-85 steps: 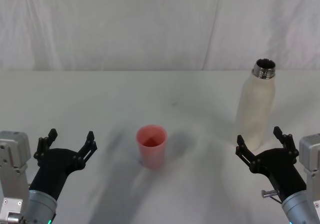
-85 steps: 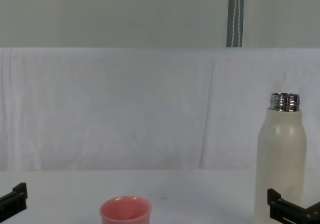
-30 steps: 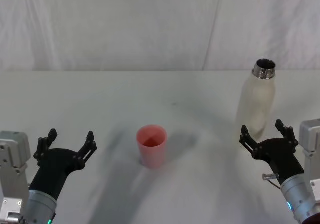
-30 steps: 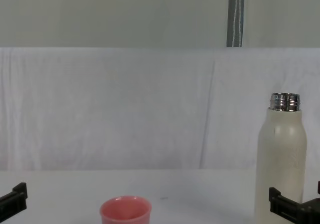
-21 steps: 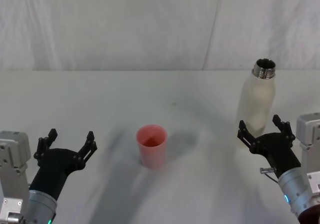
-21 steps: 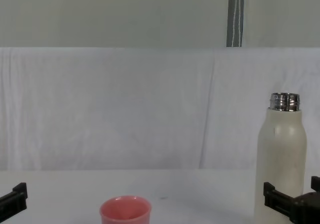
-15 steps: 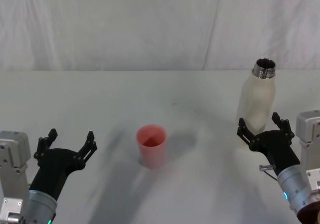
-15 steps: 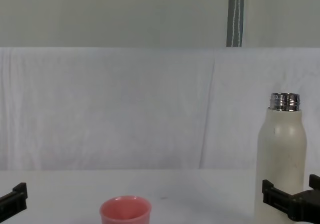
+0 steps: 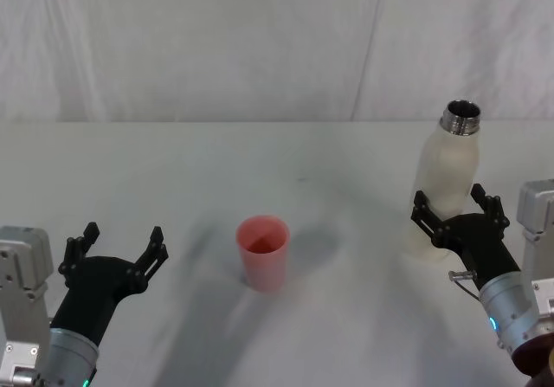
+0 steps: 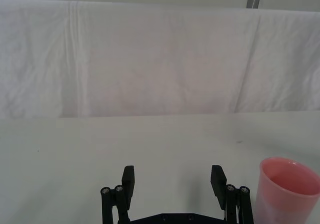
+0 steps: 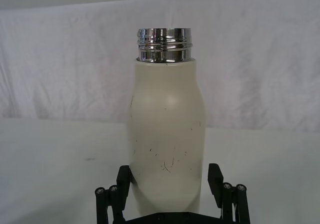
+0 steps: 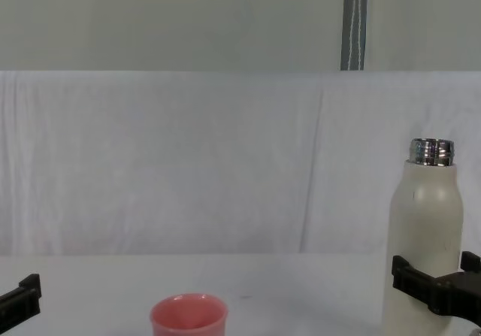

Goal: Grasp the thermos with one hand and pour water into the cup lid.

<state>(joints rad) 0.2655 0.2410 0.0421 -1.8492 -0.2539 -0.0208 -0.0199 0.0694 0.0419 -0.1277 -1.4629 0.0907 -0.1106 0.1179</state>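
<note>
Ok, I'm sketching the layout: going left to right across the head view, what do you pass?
Left pincer, open → pink cup lid → cream thermos, with the open right pincer straddling its lower body.

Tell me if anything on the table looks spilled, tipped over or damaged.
Nothing spilled or tipped. The tall cream-white steel-necked thermos stands upright, uncapped, with small dark scuffs on its body, between the right hand's open fingers. The small pink plastic cup lid is upright. The left hand waits open.

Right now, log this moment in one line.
right end effector: open, straddling thermos | left end effector: open, parked | pink cup lid: upright
</note>
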